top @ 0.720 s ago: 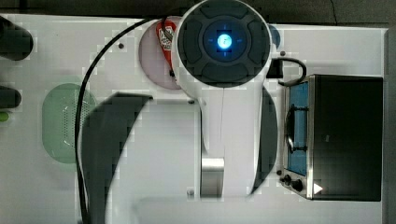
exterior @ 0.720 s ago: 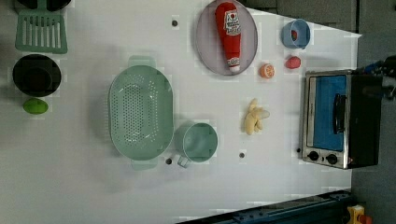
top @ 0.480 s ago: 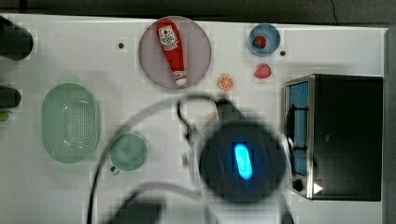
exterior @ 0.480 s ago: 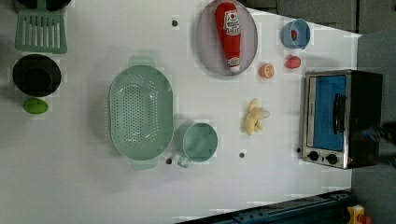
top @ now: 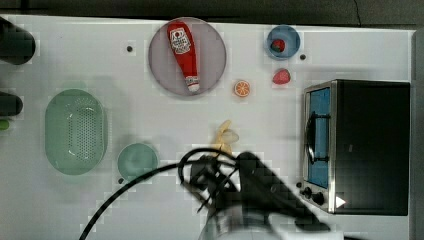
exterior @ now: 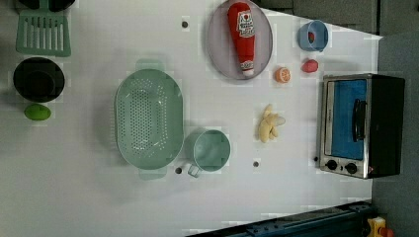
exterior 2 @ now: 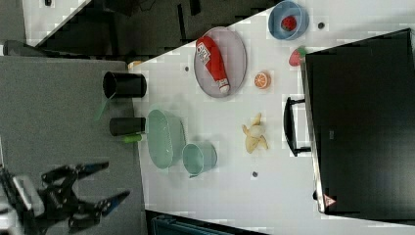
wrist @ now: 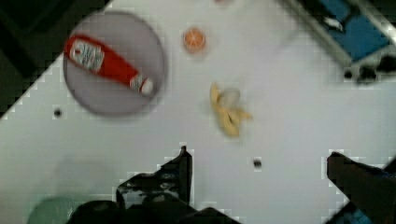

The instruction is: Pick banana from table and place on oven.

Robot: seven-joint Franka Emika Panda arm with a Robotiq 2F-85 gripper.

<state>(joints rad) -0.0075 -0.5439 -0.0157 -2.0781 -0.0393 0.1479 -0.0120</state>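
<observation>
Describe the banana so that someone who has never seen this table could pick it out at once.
Start at the oven, the boxy appliance with a blue glass door at the left view's right edge of the white table. Just off that door, toward the mint cup, lies the banana. It is pale yellow, lumpy and partly peeled, unlike the round orange slice and the red strawberry nearby.

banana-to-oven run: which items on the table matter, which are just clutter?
Job items:
banana, lying on the table
oven
end effector, open, holding nothing

Clutter:
ketchup bottle on a plate
orange slice
strawberry
blue bowl
green colander
green cup
</observation>
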